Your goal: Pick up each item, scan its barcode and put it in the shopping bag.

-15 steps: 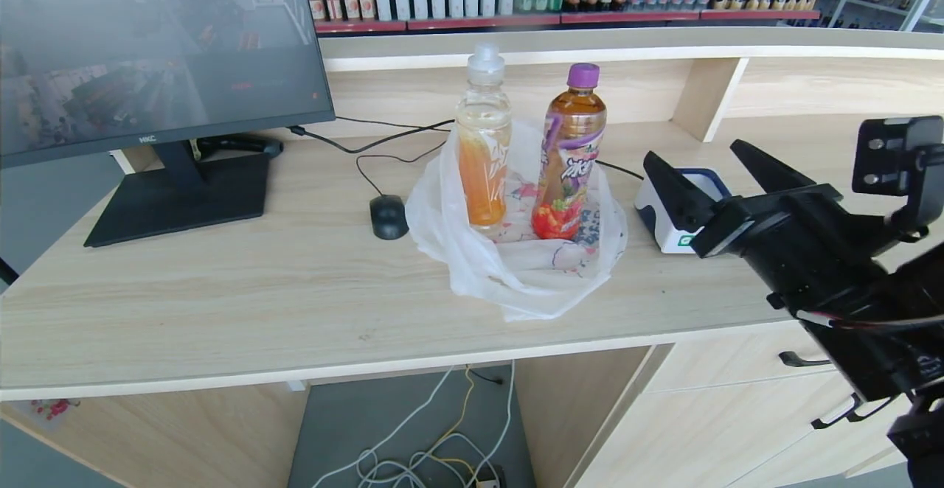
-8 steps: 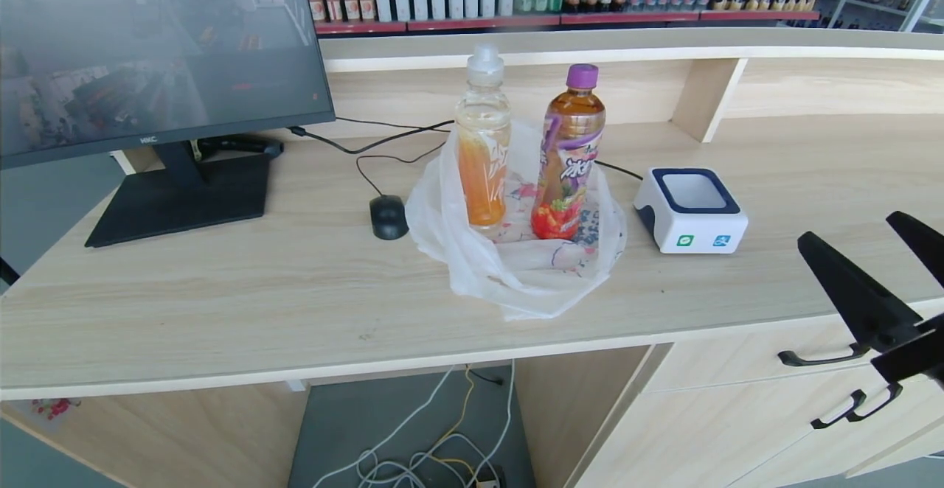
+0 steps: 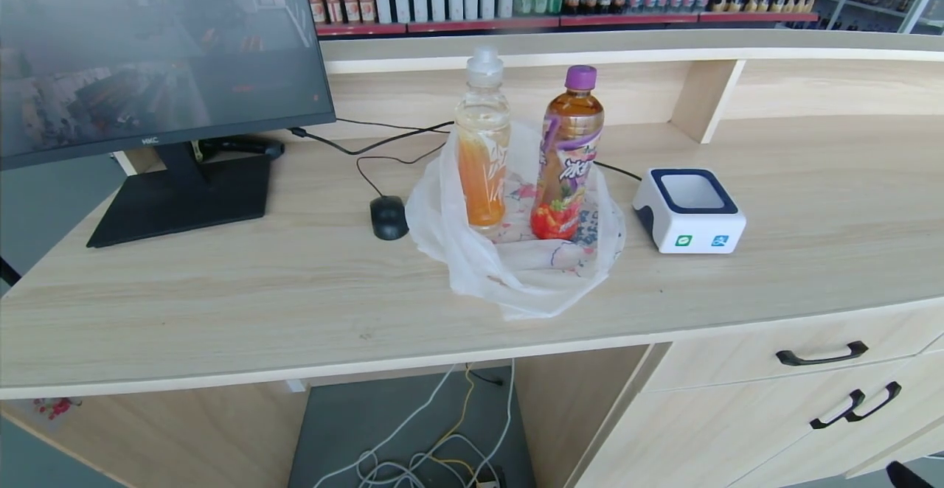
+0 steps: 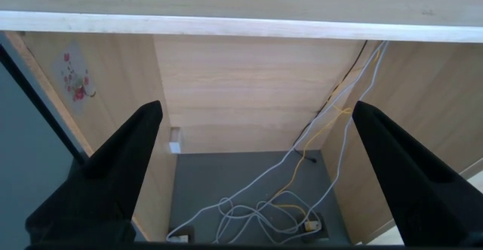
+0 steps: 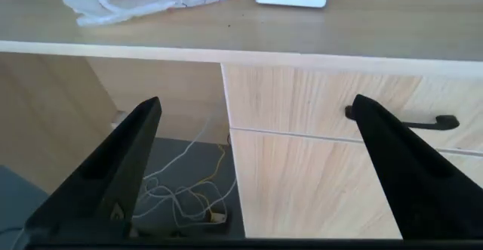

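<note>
Countertop (image 3: 221,289) bag (image 3: 461,256) well beyond right hand (image 5: 256,100)

Light was bright, even over counter (image 3: 221,296); shopping bag (image 3: 472,267) cast faint shadow. Monitor (image 3: 147,46) held pale reflections (room mirrored). Counter edge bowed.

The right gripper (image 5: 256,103) pulled back from in front of the scanner (image 3: 689,210), sank below the counter's (image 3: 221,311) front edge and ended facing the drawers (image 5: 317,167), leaving the scanner uncovered
</note>
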Controlling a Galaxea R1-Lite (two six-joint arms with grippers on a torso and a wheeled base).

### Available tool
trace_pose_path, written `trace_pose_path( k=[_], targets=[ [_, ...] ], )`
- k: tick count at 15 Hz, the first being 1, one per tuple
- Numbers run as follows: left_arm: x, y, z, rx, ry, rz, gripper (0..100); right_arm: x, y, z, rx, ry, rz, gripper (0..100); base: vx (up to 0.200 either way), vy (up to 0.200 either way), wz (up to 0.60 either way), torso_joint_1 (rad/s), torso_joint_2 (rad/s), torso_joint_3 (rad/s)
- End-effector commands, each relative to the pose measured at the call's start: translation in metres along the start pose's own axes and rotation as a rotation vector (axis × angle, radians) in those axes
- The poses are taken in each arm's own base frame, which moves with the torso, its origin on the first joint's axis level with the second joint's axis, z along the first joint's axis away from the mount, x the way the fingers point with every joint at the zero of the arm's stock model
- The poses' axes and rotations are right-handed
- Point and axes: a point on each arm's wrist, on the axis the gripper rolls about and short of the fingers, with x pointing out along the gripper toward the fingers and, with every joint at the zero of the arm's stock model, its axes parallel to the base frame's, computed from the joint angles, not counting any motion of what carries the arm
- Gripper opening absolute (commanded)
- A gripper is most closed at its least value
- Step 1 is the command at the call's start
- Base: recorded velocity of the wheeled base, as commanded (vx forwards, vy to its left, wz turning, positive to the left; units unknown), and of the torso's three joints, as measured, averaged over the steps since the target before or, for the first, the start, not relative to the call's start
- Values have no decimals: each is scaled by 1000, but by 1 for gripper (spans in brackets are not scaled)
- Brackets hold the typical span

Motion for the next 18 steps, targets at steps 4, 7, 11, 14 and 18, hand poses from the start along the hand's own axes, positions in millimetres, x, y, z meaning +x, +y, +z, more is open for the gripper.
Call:
trace_pose_path(
  k=[4,7,11,14,18],
  targets=[
    [0,0,0,0,0,0,100,-46,-10,-45,-8,-12,71,100,0,0,0,0,0,0],
    [0,0,0,0,2,0,100,-46,-11,-45,-9,-12,94,100,0,0,0,0,0,0],
    [0,0,0,0,2,0,100,-46,-9,-45,-44,-13,264,100,0,0,0,0,0,0],
    [0,0,0,0,2,0,100,-42,-6,-44,-63,54,165,100,0,0,0,0,0,0],
    [0,0,0,0,0,0,100,-38,1,-43,-64,123,-236,100,0,0,0,0,0,0]
  ],
)
